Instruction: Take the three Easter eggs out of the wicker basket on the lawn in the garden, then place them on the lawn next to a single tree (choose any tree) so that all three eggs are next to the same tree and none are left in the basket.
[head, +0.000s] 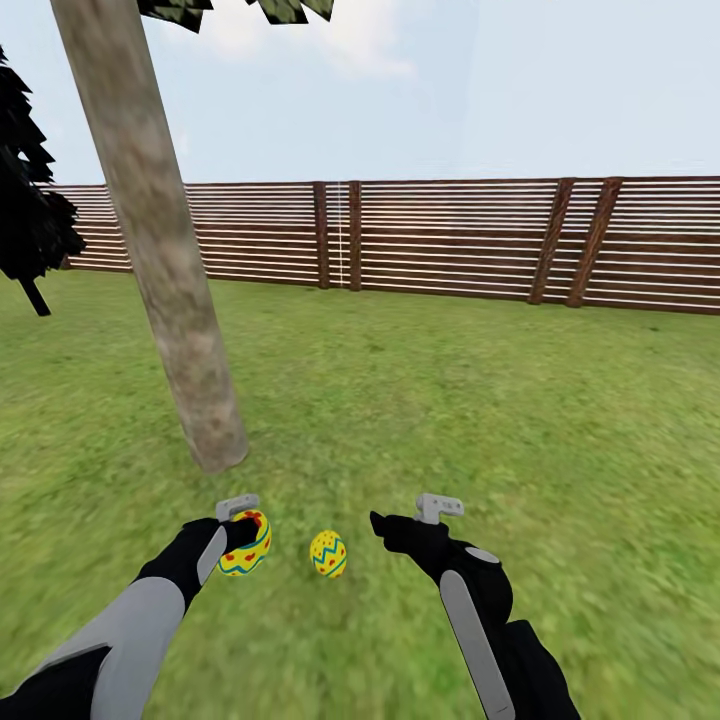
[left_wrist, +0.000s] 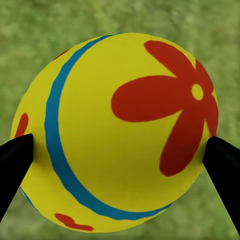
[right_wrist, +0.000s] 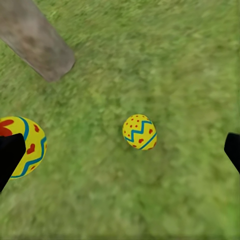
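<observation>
My left gripper (head: 243, 532) is shut on a yellow Easter egg (head: 247, 545) with blue bands and red marks, held low over the lawn (head: 450, 400). In the left wrist view the egg (left_wrist: 117, 130) sits between both black fingers (left_wrist: 15, 162). A second egg (head: 328, 553) lies on the grass between my two grippers, and appears again in the right wrist view (right_wrist: 139, 132). My right gripper (head: 392, 528) hangs open to its right, holding nothing. The tree's pale trunk (head: 170, 280) meets the ground just beyond the eggs. The third egg and the wicker basket are out of view.
A brown slatted fence (head: 450, 240) runs across the back of the garden. A dark-leaved tree (head: 30, 220) stands at the far left. Open grass stretches to the right of the trunk and ahead.
</observation>
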